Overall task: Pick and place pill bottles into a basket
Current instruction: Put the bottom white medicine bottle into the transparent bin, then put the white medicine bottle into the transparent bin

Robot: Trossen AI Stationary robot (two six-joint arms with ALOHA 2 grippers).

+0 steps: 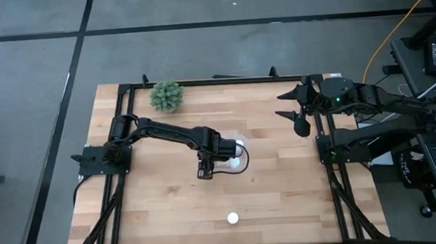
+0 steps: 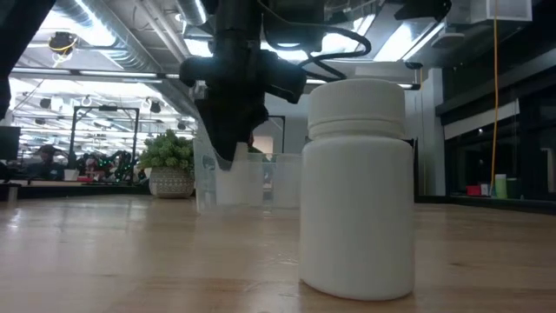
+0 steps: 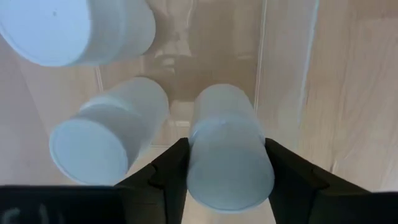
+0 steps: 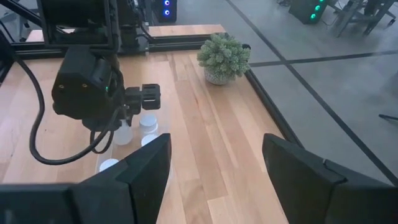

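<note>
One pill bottle (image 3: 229, 149) sits clamped between the two dark fingers (image 3: 166, 171) of the left gripper (image 1: 206, 169), which hangs over the near end of the basket (image 1: 239, 146), the clear tray at the middle of the table (image 1: 284, 186). In the left wrist view the held bottle fills the gap between the fingers, its white body pressed by a pad on each side, and it hangs just above the basket's see-through floor. Beside it in the basket stand three more bottles, two of them in the left wrist view: one just next to the held one, and another (image 3: 78, 28) farther in, both apart from the fingers. The right wrist view shows white caps (image 4: 148, 122) low inside the basket around the left gripper.

A single bottle (image 1: 232, 219) stands upright on the bare wood well apart from the basket, toward the table's front edge; in the low view it looms large, cap on.

The right gripper (image 1: 292, 107) waits far from the basket at the table's right rim, its fingers spread wide with nothing between them. A small green plant (image 1: 167, 95) stands well beyond the basket, near the far rim.
</note>
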